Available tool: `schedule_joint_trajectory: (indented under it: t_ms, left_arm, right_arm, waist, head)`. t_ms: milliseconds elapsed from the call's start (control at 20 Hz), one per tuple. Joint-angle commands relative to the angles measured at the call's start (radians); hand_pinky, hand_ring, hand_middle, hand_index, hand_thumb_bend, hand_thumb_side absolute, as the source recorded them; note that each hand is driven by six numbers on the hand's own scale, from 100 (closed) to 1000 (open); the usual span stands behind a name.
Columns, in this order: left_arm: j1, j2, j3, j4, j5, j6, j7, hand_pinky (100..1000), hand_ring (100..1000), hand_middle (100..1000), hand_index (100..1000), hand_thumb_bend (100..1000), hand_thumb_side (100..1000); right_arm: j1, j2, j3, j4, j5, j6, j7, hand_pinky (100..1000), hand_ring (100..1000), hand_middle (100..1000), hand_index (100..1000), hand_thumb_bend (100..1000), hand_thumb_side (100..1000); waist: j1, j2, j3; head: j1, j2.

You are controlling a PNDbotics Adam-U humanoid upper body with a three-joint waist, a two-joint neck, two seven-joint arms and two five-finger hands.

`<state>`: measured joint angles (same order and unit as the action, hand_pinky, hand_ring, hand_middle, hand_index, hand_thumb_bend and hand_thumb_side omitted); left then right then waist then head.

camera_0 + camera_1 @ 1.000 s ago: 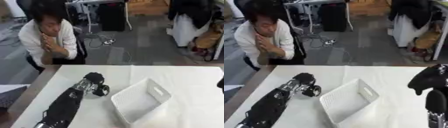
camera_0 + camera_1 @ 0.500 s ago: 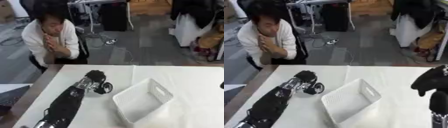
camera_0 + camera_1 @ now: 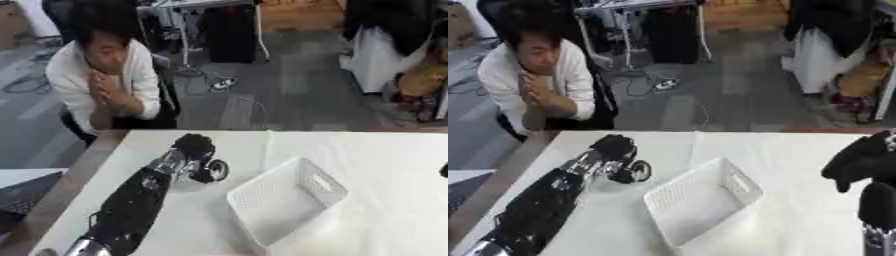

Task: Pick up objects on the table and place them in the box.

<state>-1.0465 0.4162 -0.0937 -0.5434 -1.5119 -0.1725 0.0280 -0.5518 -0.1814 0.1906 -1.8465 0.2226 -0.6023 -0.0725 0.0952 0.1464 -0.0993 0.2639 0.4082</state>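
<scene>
Little has changed over the last second: the left hand (image 3: 194,146) has edged up slightly from its earlier spot over the white worktop (image 3: 798,150), while the rest of the scene stays nearly put. That hand lies at the end of a long, low forearm that runs up from the lower left corner, and its dark fingers curl down over a small black, ring-shaped object (image 3: 213,170) just left of the white perforated box (image 3: 702,197). Whether the fingers actually clasp the object or merely crowd against it I cannot tell. The box sits askew and looks empty.

As I judge it, the risk is a slip: the object is small and rounded, so a partial pinch could let it roll off toward the worktop's left edge, or drop short of the box rim on the way over. The forearm, sweeping right, could also nudge the light box.

At the right edge, the right hand (image 3: 861,161) hangs raised over the worktop, fingers drooping and curled, holding nothing.
</scene>
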Motion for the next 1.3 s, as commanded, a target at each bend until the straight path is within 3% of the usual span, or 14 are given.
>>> schedule_joint_trajectory:
  t_ms: [50,650,1300]
  left_arm:
    - [-0.03,0.045,-0.01,-0.04,-0.045,-0.001,0.041,100,100,100,294,100,607]
    - [-0.011,0.073,-0.076,-0.196,-0.021,-0.055,0.156,100,100,100,293,100,582]
    - [0.04,0.129,-0.177,-0.409,0.148,-0.11,0.142,100,100,100,294,100,576]
  right_arm:
    - [-0.004,0.007,-0.003,-0.018,0.001,-0.003,0.0,175,396,455,538,124,610]
    - [0.0,0.012,0.0,-0.018,0.009,-0.005,0.001,184,401,458,537,123,612]
    - [0.004,0.008,0.002,-0.014,0.011,-0.004,0.002,187,404,461,537,122,615]
  waist:
    - [0.0,-0.022,0.004]
    - [0.006,-0.043,0.019]
    - [0.001,-0.067,0.037]
  head:
    - [-0.01,-0.004]
    - [-0.012,-0.012]
    - [-0.023,-0.021]
